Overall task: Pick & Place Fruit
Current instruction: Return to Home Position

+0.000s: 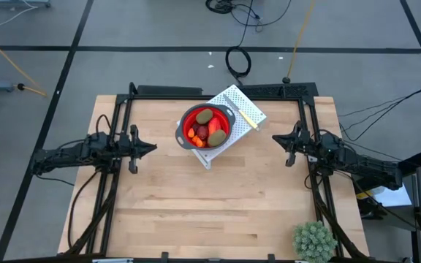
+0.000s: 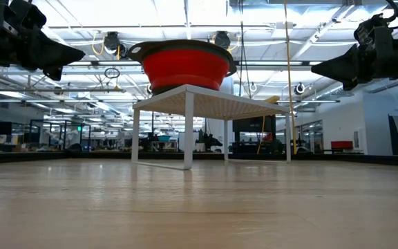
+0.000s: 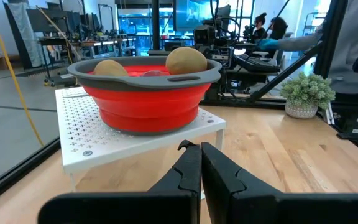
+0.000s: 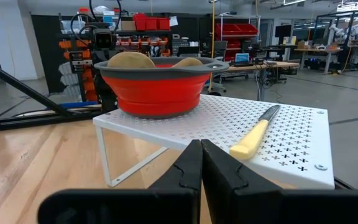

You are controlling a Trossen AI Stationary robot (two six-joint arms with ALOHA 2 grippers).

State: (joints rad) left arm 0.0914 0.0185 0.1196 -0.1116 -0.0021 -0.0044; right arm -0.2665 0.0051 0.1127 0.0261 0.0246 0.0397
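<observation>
White shelf (image 4: pixel 291 143) — fruit (image 1: pixel 205 128) in red bowl (image 1: pixel 180 130), ovals (image 1: pixel 215 136) on their sides.

Surface finishes as I read them from the remote station.

- (a) The counter (image 1: pixel 196 212) is pale wood in glued strips, smooth, with a low satin sheen.
- (b) The shelf (image 4: pixel 294 140) is white sheet, metal by the look, matt, pierced all over with small cross-shaped holes.
- (c) The strainer bowl (image 3: pixel 148 102) has a smooth, faintly glossy red wall, plastic or silicone; I cannot tell which. Its grey rim is matt.
- (d) The fruit (image 3: pixel 186 60), brown-green ovals, has a dull, plastic-looking skin.
- (e) The knife (image 4: pixel 257 134) has a smooth pale-yellow plastic handle and a darker blade with slight shine.
- (f) The left gripper (image 3: pixel 199 146) and right gripper (image 4: pixel 199 144) are dark matt plastic.
- (g) The plant (image 3: pixel 306 92) is spiky, frosted green, matt.
</observation>
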